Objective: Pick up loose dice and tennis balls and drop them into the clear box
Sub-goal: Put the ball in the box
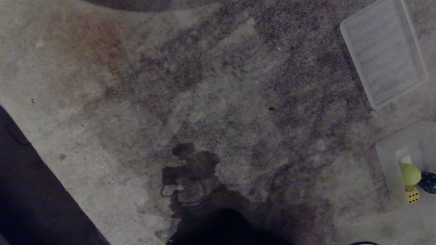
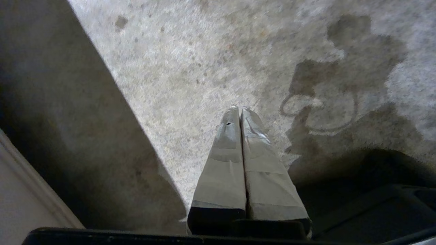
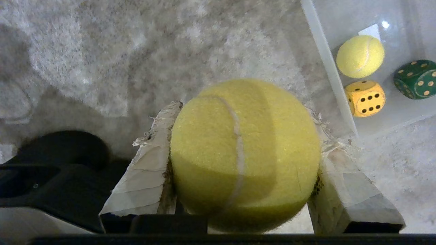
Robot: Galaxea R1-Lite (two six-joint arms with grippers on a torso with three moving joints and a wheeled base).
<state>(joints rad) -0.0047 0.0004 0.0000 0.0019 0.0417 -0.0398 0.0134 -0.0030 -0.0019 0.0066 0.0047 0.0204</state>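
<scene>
Tennis ball (image 3: 245, 153) clamped in my right gripper (image 3: 245, 160) jaws, hanging near clear box (image 3: 327, 64) w/ another ball (image 3: 360, 56), yellow die (image 3: 365, 98), green die (image 3: 415, 79) inside. Left gripper (image 2: 239, 109) jaws clenched, empty, parked over carpet.

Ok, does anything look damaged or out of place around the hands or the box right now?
Yes. The tape wrapping on the right hand is torn and frayed at the fingertips, beside the tennis ball it grips. The flat ribbed lid lies askew on the carpet, apart from the clear box. Nothing looks spilled.
</scene>
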